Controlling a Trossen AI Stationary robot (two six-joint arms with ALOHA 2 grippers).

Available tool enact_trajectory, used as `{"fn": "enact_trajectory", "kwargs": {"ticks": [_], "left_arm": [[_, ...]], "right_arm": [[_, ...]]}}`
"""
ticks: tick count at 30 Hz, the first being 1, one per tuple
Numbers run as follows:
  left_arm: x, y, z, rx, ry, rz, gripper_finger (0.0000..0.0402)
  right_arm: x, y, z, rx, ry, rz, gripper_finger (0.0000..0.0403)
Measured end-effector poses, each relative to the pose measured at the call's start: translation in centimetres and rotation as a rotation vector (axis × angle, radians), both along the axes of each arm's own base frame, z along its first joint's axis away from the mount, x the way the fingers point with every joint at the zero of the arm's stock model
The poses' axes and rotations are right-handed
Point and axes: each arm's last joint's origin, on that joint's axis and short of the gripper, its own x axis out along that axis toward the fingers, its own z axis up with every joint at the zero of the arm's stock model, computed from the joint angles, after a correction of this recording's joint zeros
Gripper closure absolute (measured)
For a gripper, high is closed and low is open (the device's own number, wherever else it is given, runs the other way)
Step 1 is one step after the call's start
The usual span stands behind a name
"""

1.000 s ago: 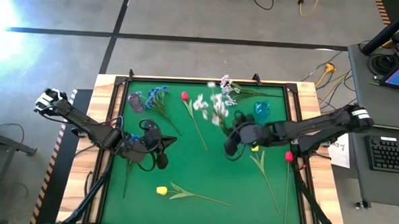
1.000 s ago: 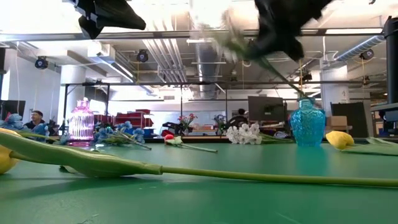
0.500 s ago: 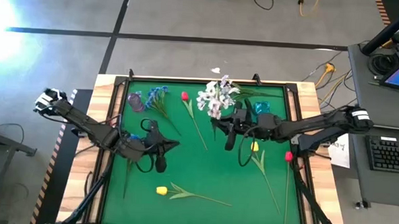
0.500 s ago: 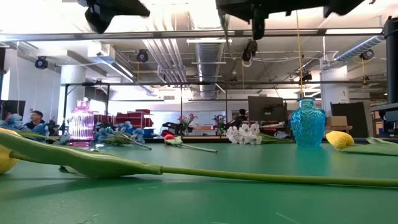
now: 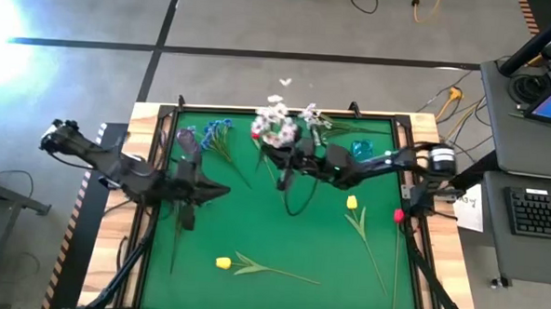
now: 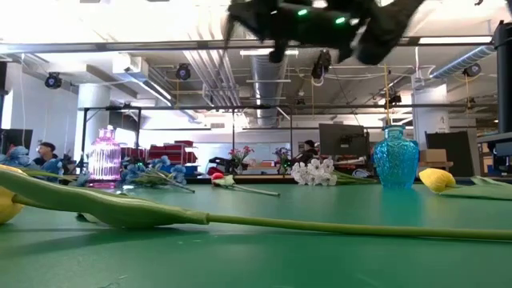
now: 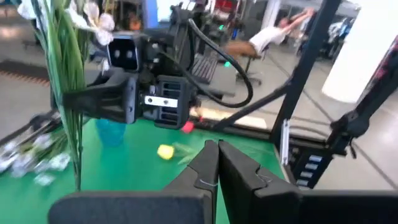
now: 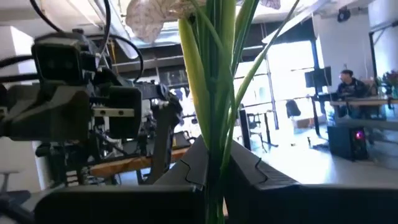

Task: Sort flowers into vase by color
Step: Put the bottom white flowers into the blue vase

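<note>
Green mat (image 5: 281, 239) on the table, open workshop behind in the low view. Nearest the front edge: a yellow tulip (image 5: 223, 262) lying flat, its stem (image 6: 264, 223) running right across the low view. Further in on the right, a second yellow tulip (image 5: 352, 203) and a red one (image 5: 399, 216) by the mat's edge.

Mid-table, both arms are up off the mat. Left gripper (image 5: 187, 174) hangs over the left half, fingers (image 7: 214, 163) pressed together, nothing in them. Right gripper (image 5: 287, 169) is clamped on a white spray (image 5: 277, 127), pinching the bunched green stems (image 8: 214, 93), blossoms lifted toward the back centre. It hangs clear of both vases.

Back row: pink vase (image 5: 189, 140) at left with blue flowers (image 5: 217, 130) lying beside it, a red tulip (image 5: 255, 132), more white blossoms (image 6: 314, 171) on the mat, and the blue vase (image 5: 360, 151) at right.

Handling, as I judge it: these are light fakes, with thin springy stems that flex and whip when swung; the heads are soft and snag easily. Best grip looks to be on the stem below the head, as here, leaving the lower end free to drop into a vase neck. Narrow necks mean the stem end needs steadying before lowering.
</note>
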Motion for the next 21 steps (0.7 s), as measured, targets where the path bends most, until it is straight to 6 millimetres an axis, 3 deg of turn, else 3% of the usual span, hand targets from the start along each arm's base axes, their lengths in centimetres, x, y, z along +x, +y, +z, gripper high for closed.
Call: {"fn": "enact_trajectory", "kwargs": {"ticks": [4, 10, 21], "left_arm": [[-1.9, 1.2, 0.7, -0.007, 0.052, 0.086, 0.0402], [-4.0, 2.4, 2.3, 0.025, -0.013, 0.134, 0.0402], [-6.9, 3.8, 3.0, 0.074, -0.061, 0.13, 0.0402]], "right_arm": [[3.2, -1.4, 0.3, -0.022, -0.039, -0.011, 0.0381], [7.1, -3.6, 0.0, -0.032, -0.088, -0.047, 0.0381], [12.2, -5.5, -1.2, -0.075, -0.158, -0.086, 0.0381]]}}
